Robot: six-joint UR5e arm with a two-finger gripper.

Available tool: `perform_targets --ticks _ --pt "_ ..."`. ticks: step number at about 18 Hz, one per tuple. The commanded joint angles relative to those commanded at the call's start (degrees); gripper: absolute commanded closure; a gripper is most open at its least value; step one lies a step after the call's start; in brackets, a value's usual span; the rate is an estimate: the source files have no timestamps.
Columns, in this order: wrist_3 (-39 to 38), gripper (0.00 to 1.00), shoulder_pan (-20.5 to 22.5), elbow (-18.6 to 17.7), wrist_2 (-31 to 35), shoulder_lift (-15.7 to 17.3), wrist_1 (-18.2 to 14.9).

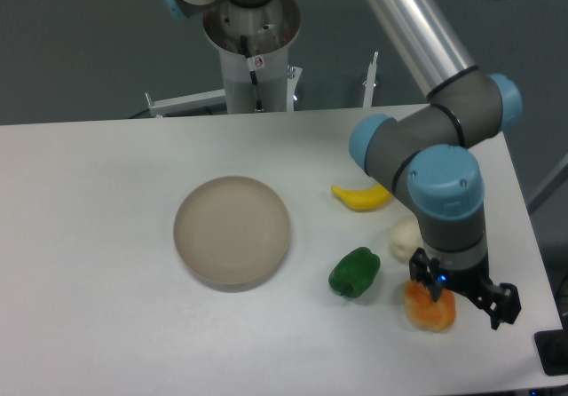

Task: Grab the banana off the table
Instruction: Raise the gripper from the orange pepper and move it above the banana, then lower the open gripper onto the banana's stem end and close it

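Observation:
The yellow banana (359,197) lies on the white table (89,236) to the right of the middle, its right end hidden behind the arm's wrist. My gripper (463,291) hangs near the table's front right, well in front of the banana and apart from it. Its black fingers (504,305) stand spread apart, so it is open and holds nothing. It hovers well above and to the right of an orange-brown bread roll (429,311).
A round beige plate (232,232) sits mid-table. A green pepper (355,272) lies in front of the banana. A white garlic-like bulb (405,236) lies between the banana and the bread roll, partly behind the arm. The robot base (253,50) stands at the back.

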Motion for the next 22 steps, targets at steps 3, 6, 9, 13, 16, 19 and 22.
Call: perform_targets --ticks 3,6,9,13,16,19,22 --pt "0.3 0.0 1.1 -5.7 0.0 4.5 -0.9" --pt "1.3 0.0 2.5 -10.1 0.1 8.3 -4.4" --pt "5.9 0.0 5.8 -15.5 0.0 12.2 -6.6" --pt "8.4 0.0 9.7 -22.3 -0.7 15.4 -6.9" --pt "8.4 0.0 11.7 -26.1 -1.7 16.4 -6.9" --pt "8.7 0.0 13.9 -29.4 -2.9 17.4 -6.5" --pt "12.6 0.0 16.3 -33.0 -5.0 18.5 -5.6"
